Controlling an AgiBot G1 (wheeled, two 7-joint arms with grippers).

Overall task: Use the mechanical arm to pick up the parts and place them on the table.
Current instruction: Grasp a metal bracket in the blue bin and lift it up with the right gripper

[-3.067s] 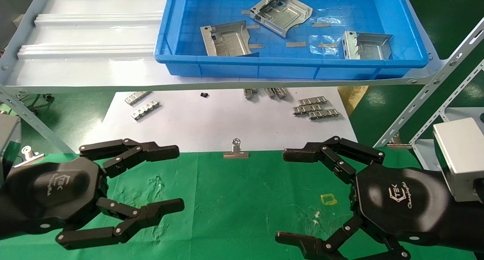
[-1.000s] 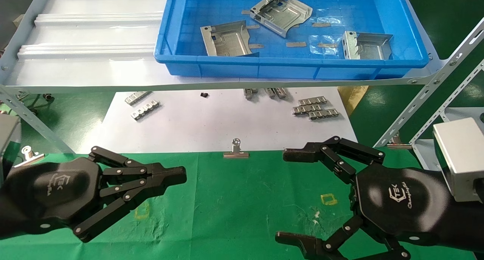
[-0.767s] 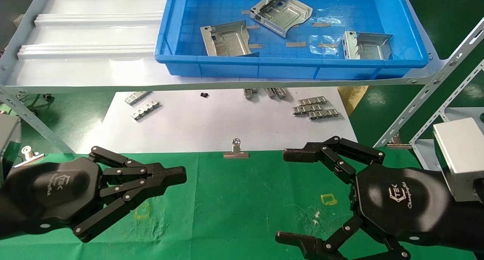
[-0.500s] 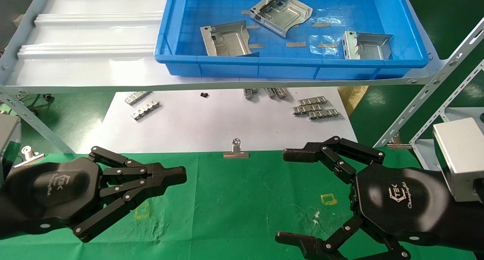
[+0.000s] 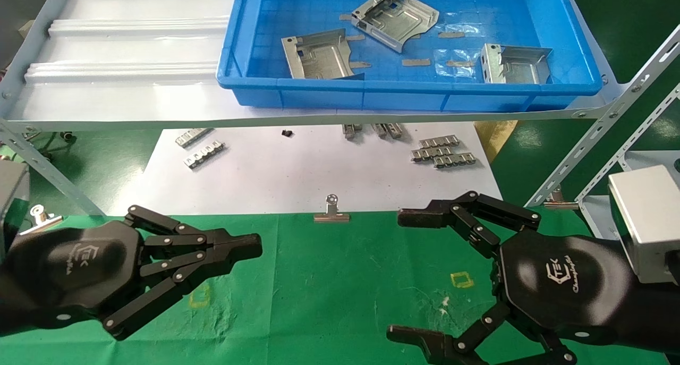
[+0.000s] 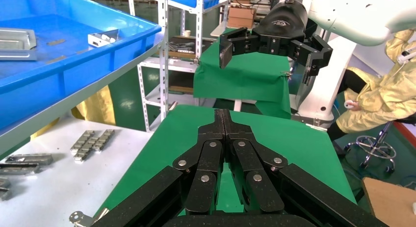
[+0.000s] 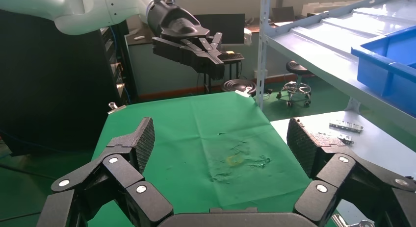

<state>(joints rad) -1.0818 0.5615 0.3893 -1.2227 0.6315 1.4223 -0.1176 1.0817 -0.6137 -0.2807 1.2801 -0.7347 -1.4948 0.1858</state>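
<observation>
Three silver stamped parts lie in the blue bin on the raised shelf. Both black grippers hover low over the green-cloth table, far from the parts. My left gripper is shut with nothing between its fingers; the left wrist view shows the tips pressed together. My right gripper is wide open and empty, its pads spread apart over a yellow square mark.
The bin rests on a pale grey ribbed shelf with slanted perforated struts at the right. Below it, a white sheet carries ridged metal strips. A silver binder clip sits at the cloth's far edge.
My left gripper went from open to shut a moment ago and has stayed still since. The right gripper and the parts have not moved.
</observation>
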